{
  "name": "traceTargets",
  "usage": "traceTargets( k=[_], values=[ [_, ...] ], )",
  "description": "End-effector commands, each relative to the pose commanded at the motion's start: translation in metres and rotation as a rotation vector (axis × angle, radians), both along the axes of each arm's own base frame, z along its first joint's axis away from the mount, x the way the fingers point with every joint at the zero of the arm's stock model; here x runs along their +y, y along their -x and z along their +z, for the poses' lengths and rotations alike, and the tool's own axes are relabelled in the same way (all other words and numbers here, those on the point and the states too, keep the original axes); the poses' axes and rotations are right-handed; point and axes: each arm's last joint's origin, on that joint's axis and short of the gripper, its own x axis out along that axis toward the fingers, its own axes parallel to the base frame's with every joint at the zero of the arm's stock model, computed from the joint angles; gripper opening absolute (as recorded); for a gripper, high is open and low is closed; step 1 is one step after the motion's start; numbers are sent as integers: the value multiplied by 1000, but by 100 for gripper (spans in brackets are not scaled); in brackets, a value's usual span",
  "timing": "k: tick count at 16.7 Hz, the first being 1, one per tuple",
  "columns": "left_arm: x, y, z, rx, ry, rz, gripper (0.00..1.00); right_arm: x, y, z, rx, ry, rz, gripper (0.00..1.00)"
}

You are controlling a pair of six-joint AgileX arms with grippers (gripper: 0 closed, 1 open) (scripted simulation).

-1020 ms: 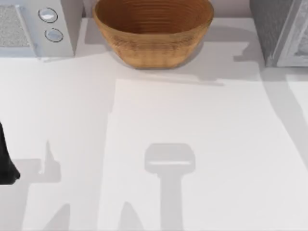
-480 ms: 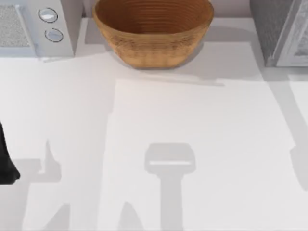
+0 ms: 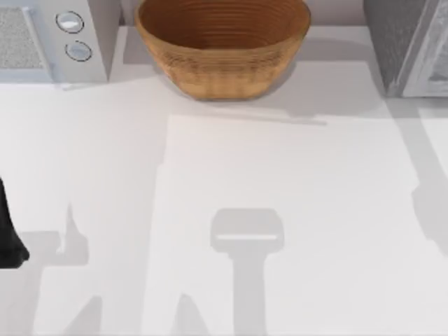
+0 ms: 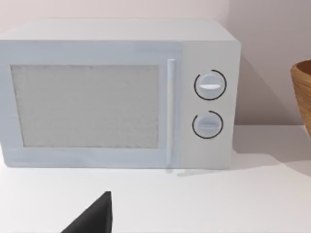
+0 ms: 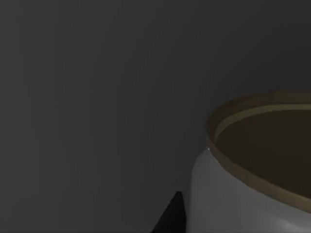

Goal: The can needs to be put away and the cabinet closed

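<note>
Can sits in dim grey enclosure, seen close from the right wrist

The can (image 5: 228,194), white with a dull gold top, stands upright. Left arm parks at the surface (image 3: 280,175) edge, nine o'clock; neither claw's opening can be told. Wicker bowl (image 3: 222,49) at twelve o'clock.

Left arm (image 3: 8,234): one dark, near-black segment is visible at the left edge of the top view, smooth and matt, with a rounded lower end and no markings, cables or screws discernible. Left gripper: a single black, wedge-shaped fingertip (image 4: 92,218) shows in the left wrist view, flat-faced and tapering to a sharp point. Right gripper: a small black angular finger (image 5: 171,217) shows in the right wrist view, which is dark.
</note>
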Motion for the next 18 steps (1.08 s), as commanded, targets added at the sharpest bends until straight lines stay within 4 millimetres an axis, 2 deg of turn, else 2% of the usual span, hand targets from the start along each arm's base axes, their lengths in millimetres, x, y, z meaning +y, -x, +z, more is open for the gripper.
traceTargets(
  k=[4,17,18],
  values=[
    [0,0,0,0,0,0,100,0,0,0,0,0,0,0],
    [0,0,0,0,0,0,100,0,0,0,0,0,0,98],
    [0,0,0,0,0,0,100,0,0,0,0,0,0,100]
  ],
)
